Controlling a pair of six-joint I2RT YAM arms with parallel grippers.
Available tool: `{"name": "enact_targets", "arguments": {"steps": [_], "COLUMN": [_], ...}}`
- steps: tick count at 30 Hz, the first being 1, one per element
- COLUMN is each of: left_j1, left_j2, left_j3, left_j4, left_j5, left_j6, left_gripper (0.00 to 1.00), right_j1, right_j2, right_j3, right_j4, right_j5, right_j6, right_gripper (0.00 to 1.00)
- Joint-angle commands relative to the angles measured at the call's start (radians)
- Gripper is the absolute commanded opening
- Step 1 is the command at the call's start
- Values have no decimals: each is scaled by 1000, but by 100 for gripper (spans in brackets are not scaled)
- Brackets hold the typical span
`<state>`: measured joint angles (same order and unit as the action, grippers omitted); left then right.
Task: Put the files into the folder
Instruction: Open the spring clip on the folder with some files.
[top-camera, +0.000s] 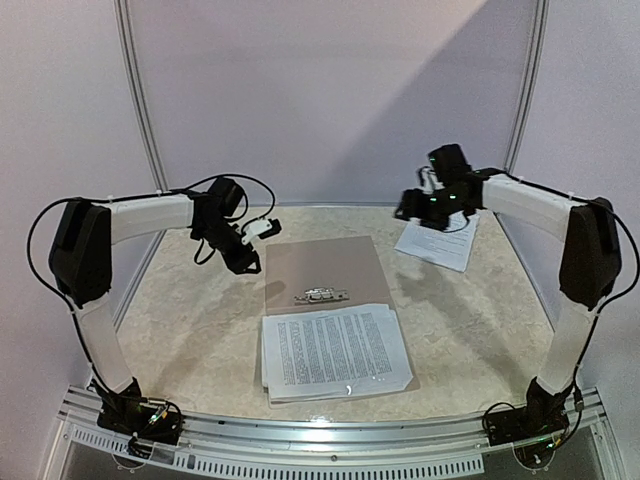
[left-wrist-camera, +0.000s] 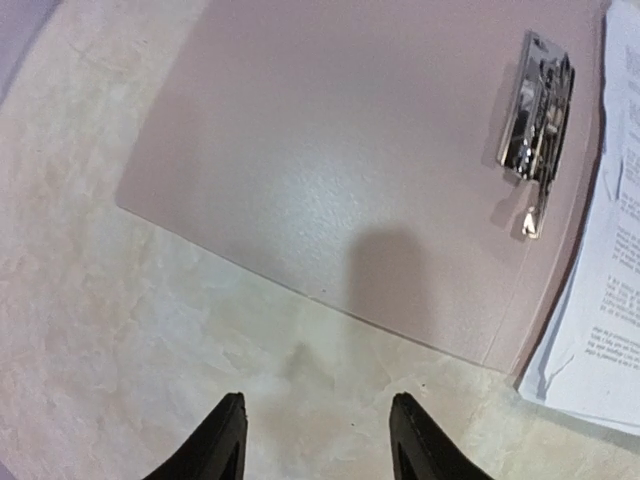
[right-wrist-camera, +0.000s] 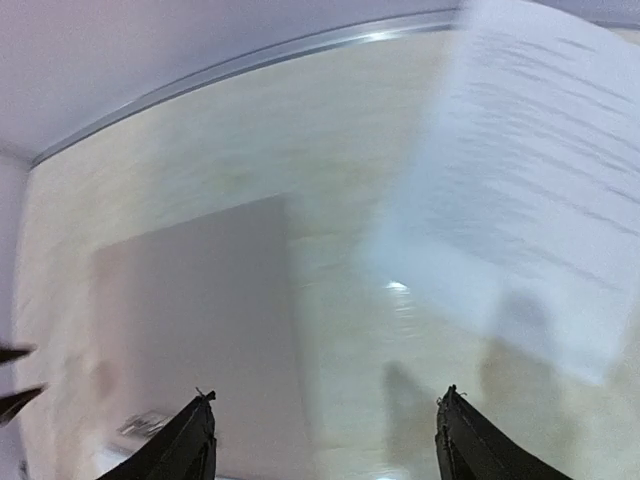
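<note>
**Desk** (top-camera: 180, 320): pale beige top with a marbled pattern and a straight far edge. A slotted metal rail (top-camera: 330, 440) runs along the near edge and carries both arm bases.

**Room:** plain pale walls on three sides, with two thin metal strips (top-camera: 140, 100) rising up the back.

**Folder** (top-camera: 322, 262): tan-brown, lying flat at the centre of the desk, its far half bare. A shiny metal clip (top-camera: 320, 295) lies on it at mid-length.

**Files, main lot** (top-camera: 335, 352): a slightly fanned stack of white printed sheets. It rests on the near half of the folder, just near-side of the clip, and covers that half almost to the corners.

**Files, loose sheet** (top-camera: 440, 240): flat on the desk at the far right, well apart from the folder.

**Left arm** (top-camera: 150, 215): reaches over the far left corner of the folder. The left jaws are moderately spread with nothing between them, above bare desk just beside the folder's edge.

**Right arm** (top-camera: 530, 205): raised over the loose sheet. The right jaws are spread wide and hold nothing. The right wrist view is blurred.
</note>
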<state>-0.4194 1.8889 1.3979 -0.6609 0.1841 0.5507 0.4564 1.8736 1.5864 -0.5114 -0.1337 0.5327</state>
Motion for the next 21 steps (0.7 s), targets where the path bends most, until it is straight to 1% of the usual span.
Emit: {"name": "enact_targets", "arguments": {"steps": [1,3,4,5,6,8,9,11,15,18,21], "left_j1": [-24,-43,-55,-67,-78,-99,-107,-120,-140,-153,-165], "left_j2": [-14,-14,-13,-9,-6,4,11,24,36,37,37], "left_j3": [80,96,102,109,115,127,131,136,142,161,173], "left_j4": [-57,-68,-76,-88,-99,-121,-131,-144,-161,-164,-172], "left_j5": [-24,-37,-45,-54,-65,-84,-91,-104,-111,-113,-107], "left_j6": [-23,-19,-15,-9,-6,1,2,-2,0,-2,-2], "left_gripper": [52,54,55,55,55,56,56,56,56,56,56], "right_j1": [-222,-250,-257,-258,-259,-259,-260,-260,-260,-256,-239], "right_j2": [39,112,159,198,271,372,427,473,524,557,541], "right_j3": [-59,-2,37,83,146,257,284,296,303,288,193], "right_j4": [-221,-211,-206,-211,-228,-249,-236,-181,-139,-202,-258], "right_j5": [268,291,265,247,240,224,217,212,195,163,176], "right_j6": [-142,-218,-260,-291,-328,-355,-371,-382,-367,-342,-333], "right_gripper": [75,74,72,70,66,51,45,39,36,33,33]}}
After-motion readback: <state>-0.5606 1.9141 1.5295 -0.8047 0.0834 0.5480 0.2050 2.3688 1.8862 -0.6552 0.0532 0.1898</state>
